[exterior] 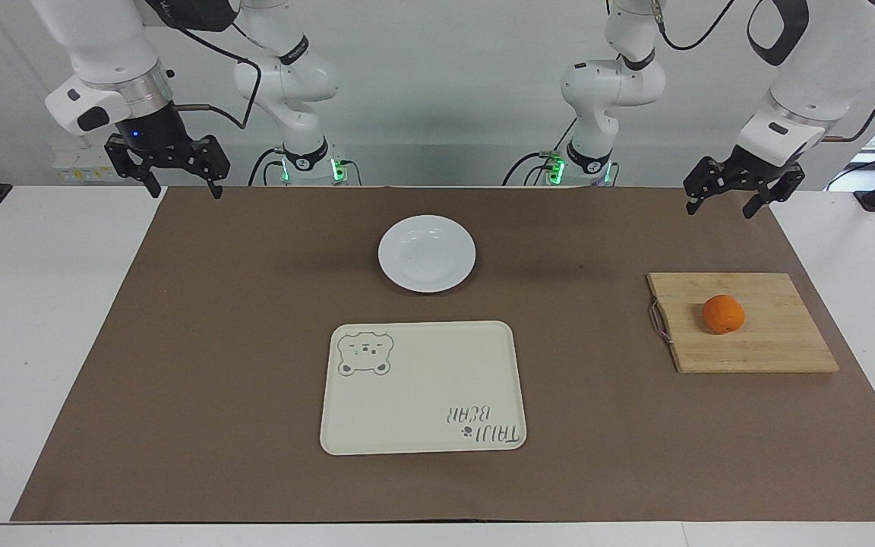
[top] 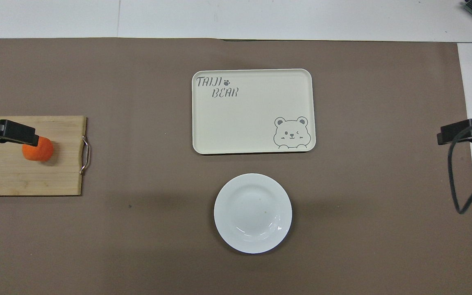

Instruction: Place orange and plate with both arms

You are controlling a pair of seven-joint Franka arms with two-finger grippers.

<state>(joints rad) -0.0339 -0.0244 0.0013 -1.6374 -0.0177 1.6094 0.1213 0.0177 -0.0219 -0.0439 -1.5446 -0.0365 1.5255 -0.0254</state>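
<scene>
The orange [exterior: 723,314] lies on a wooden cutting board [exterior: 772,342] toward the left arm's end of the table. From overhead, the orange [top: 37,148] is partly covered by one finger of my left gripper [top: 6,132]. The facing view shows that left gripper [exterior: 718,210] raised in the air, open and holding nothing, over the mat's edge at the robots' end. The white plate [exterior: 427,253] [top: 253,213] sits mid-table, nearer the robots than the tray. My right gripper [exterior: 186,192] [top: 461,133] hangs open and empty over the mat's corner at its own end.
A cream rectangular tray [exterior: 422,387] [top: 252,110] with a bear drawing lies farther from the robots than the plate. The cutting board [top: 23,176] has a metal handle facing mid-table. A brown mat [exterior: 255,304] covers most of the white table.
</scene>
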